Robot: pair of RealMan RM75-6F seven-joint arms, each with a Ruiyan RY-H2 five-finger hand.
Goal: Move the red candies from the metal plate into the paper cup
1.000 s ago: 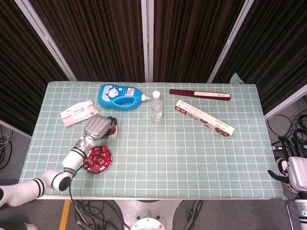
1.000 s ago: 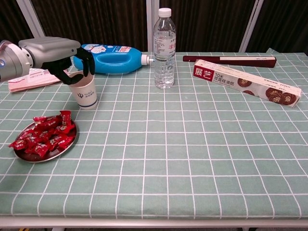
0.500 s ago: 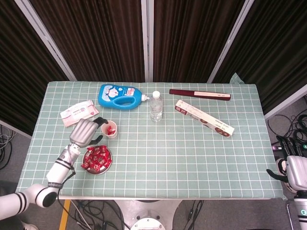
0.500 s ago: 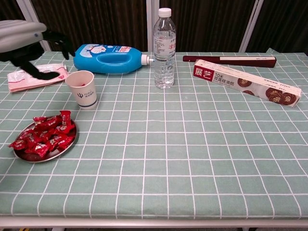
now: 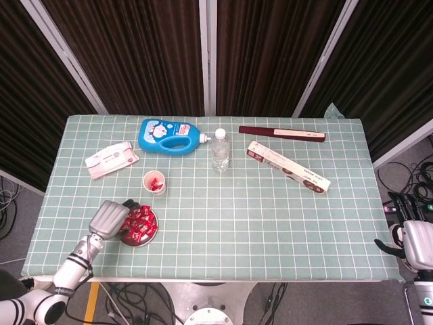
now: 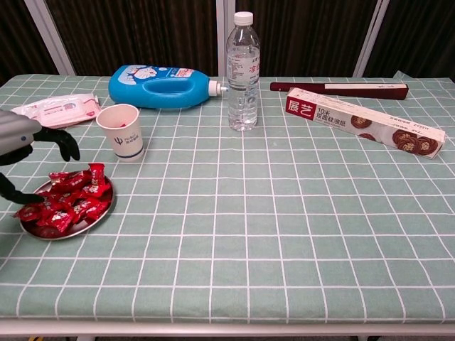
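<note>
Left robot hand (image 5: 109,217) was held w/ fingers spread, empty, over round metal plate (image 6: 84,224) of red wrapped candies (image 6: 65,199), prob. for next pick; white paper cup (image 6: 121,132) was set just beyond, a few candies inside

Red candies (image 6: 67,196) are gleaming on a silver metal plate (image 6: 91,222). A green table (image 6: 284,213) is showing white grid lines. A white paper cup (image 6: 121,132), blue jug (image 6: 160,87), and silver-grey left hand (image 5: 108,217) with black fingers (image 6: 65,142) are showing.
</note>
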